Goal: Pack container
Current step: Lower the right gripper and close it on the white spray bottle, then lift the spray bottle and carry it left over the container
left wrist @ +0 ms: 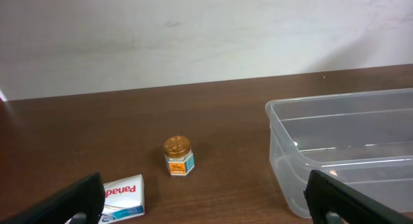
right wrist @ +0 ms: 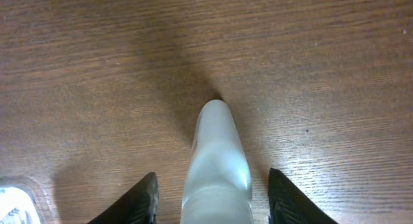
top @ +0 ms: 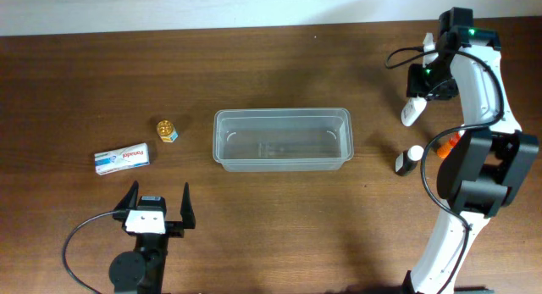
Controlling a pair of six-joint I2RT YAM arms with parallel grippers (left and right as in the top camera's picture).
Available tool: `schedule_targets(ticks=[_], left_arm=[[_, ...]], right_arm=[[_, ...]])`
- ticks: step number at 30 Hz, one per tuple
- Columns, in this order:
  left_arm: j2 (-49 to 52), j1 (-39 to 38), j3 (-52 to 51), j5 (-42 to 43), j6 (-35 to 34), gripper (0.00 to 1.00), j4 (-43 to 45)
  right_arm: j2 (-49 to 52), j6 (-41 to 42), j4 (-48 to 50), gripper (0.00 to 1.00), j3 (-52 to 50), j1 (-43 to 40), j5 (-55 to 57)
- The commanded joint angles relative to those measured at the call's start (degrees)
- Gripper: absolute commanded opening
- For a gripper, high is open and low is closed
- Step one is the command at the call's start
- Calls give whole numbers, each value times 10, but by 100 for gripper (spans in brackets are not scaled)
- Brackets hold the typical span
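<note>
Container (top: 282, 116): one clear tub, sitting at the middle of the wooden table (top: 279, 57), long side running left to right.
Items left to right: one white Panadol box (top: 122, 158) is lying flat, well left of the tub; one small gold-lidded jar (top: 167, 130) is standing between box and tub, touching neither; the left gripper (top: 159, 188) is hanging near the front edge with its jaws spread wide and holding nothing; one dark bottle with a white cap (top: 406, 161) is standing off the tub's right end, apart from it; one white bottle (top: 412, 113) is standing further back, and the right gripper (right wrist: 213, 175) is straddling it, jaws apart, a gap showing on each side; one orange item (top: 449, 144) is showing partly behind the right arm, too hidden to tell what it is.
</note>
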Motion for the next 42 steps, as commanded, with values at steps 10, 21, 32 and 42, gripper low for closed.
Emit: schedule_targets(ticks=[10,21,32,42], left_arm=[[-5,3,-3,-2,11,99,-1],[-5,3,-3,-2,11,99,-1],[-5,3,-3,-2,11,99,-1],[-5,3,-3,-2,11,99,-1]], right_arm=[[7,5,7,46,-21,3,5],[7,5,12,26,-21,3,5],[5,20,-23,21,8,3,0],[5,21,-136,21,165,3,-62]])
